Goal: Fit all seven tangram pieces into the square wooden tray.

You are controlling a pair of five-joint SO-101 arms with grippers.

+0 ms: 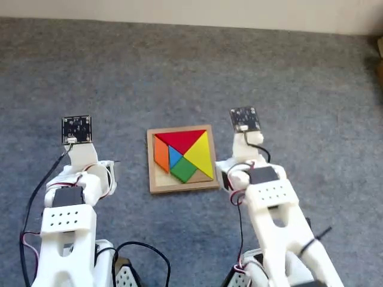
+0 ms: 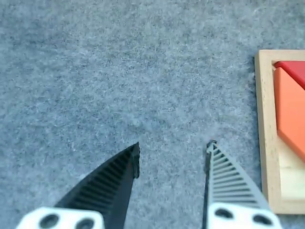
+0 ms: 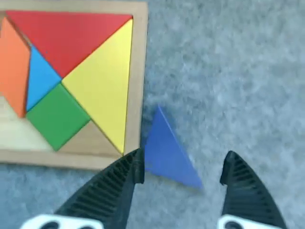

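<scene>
A square wooden tray on the grey carpeted desk holds five coloured tangram pieces. A loose blue wooden triangle lies just beside its outer edge, under the right gripper, spread wide and empty. The left gripper hangs parted, empty, over carpet beside the tray.

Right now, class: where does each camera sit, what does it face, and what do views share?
High view: fixed above, looking down; left arm, right arm, tray between.
Left wrist view: on its arm, facing carpet; open left gripper, tray's edge.
Right wrist view: on its arm, facing blue triangle; open right gripper.
Shared: the tray.
</scene>
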